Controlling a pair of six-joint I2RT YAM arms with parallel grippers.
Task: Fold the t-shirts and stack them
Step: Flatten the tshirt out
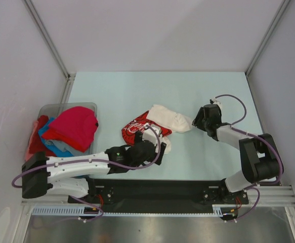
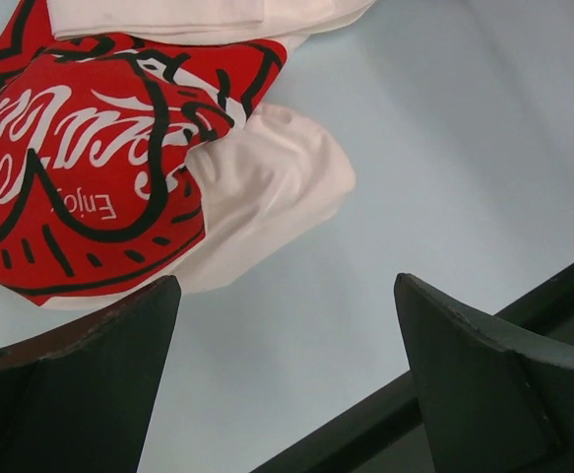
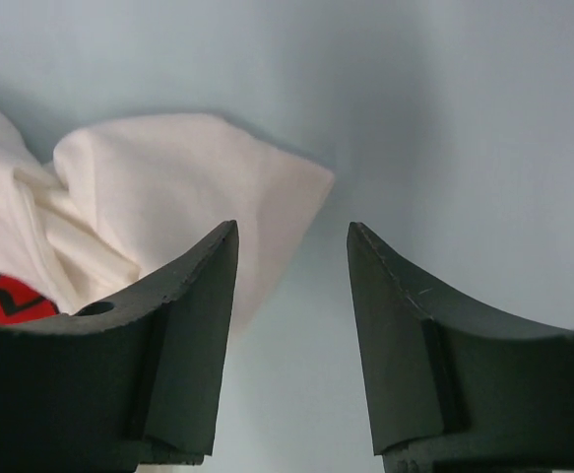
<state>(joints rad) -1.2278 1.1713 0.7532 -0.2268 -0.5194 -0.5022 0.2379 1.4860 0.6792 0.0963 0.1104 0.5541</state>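
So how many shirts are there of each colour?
White shirt with red print: 1
Magenta-red shirt: 1
Blue shirt: 1
Red-pink shirt: 1
Total: 4 showing; the bin may hide more.

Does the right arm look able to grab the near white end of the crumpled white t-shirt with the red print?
Probably yes. The right tool is open right beside the crumpled white t-shirt with the red print, with only bare light-blue table between them.
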